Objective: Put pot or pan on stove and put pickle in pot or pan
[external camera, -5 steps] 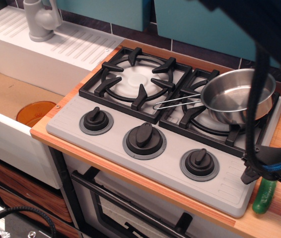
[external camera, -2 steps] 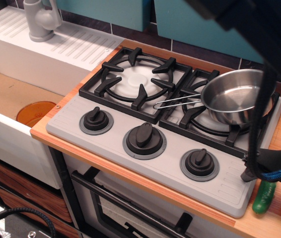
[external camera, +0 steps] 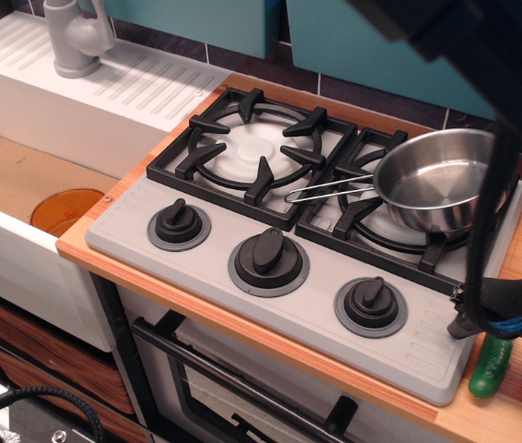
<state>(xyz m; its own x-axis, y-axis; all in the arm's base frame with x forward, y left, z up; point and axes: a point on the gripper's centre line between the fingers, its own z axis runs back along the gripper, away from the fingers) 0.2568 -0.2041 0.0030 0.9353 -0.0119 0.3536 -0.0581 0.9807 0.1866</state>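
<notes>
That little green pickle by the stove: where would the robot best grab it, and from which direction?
Probably around its middle, coming down from above. The pickle lies flat on the wooden counter, beside the stove's right edge, so only its top and long sides are free. It is narrow and finger-shaped, so fingers closing across its width should fit. The gripper hides its upper end.

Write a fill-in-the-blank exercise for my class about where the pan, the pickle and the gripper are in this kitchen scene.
1. The pan sits on the ____ burner of the stove.
2. The pickle lies on the ____ counter beside the stove.
3. The pan's inside is ____.
4. The stove's front panel carries ____ black knobs.

Missing words: right; wooden; empty; three
</notes>
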